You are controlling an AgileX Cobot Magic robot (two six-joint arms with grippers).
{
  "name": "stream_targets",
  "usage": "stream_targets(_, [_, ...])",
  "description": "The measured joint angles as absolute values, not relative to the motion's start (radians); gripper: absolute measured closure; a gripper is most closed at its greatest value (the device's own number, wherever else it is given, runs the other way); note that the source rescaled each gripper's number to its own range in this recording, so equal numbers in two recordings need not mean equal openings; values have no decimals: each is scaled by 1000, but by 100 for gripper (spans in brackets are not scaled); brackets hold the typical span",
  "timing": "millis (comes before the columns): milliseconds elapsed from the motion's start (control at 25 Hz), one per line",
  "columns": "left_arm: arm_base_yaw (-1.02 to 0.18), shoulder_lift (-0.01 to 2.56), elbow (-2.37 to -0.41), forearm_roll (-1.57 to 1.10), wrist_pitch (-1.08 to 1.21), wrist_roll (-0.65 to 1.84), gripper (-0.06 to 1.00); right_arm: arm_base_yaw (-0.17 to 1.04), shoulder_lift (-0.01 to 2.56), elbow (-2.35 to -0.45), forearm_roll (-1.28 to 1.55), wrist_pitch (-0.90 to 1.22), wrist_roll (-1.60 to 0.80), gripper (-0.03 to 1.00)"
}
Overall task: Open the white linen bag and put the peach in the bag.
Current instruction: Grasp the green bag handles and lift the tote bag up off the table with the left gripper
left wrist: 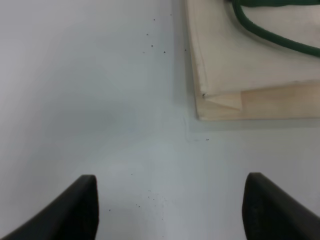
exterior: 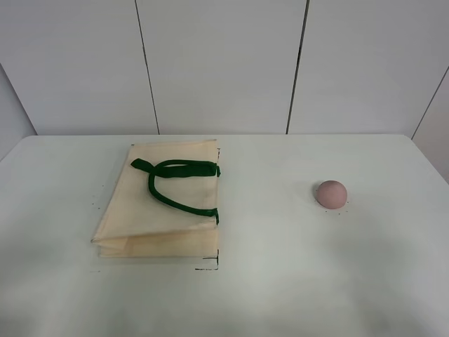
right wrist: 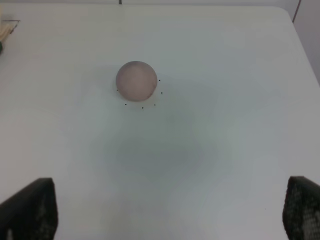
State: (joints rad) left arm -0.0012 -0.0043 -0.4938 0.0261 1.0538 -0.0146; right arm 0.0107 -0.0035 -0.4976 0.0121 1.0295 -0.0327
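Observation:
The white linen bag [exterior: 165, 203] lies flat and folded on the left half of the table, its dark green handles [exterior: 175, 181] resting on top. Its near corner shows in the left wrist view [left wrist: 250, 60]. The peach [exterior: 331, 194] sits alone on the table's right side and shows in the right wrist view [right wrist: 136, 80]. No arm shows in the exterior high view. My left gripper [left wrist: 170, 205] is open and empty, above bare table short of the bag's corner. My right gripper [right wrist: 170, 210] is open and empty, some way short of the peach.
The white table [exterior: 280, 281] fills the view, with a white panelled wall [exterior: 224, 63] behind its far edge. Small black marks [exterior: 210, 265] sit at the bag's corners and dots ring the peach.

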Motion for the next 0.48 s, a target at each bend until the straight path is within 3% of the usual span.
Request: stream_targets(480, [-1,36,-528,25,1053,-16,4,11,-4,-498,12,1030,-33,-3])
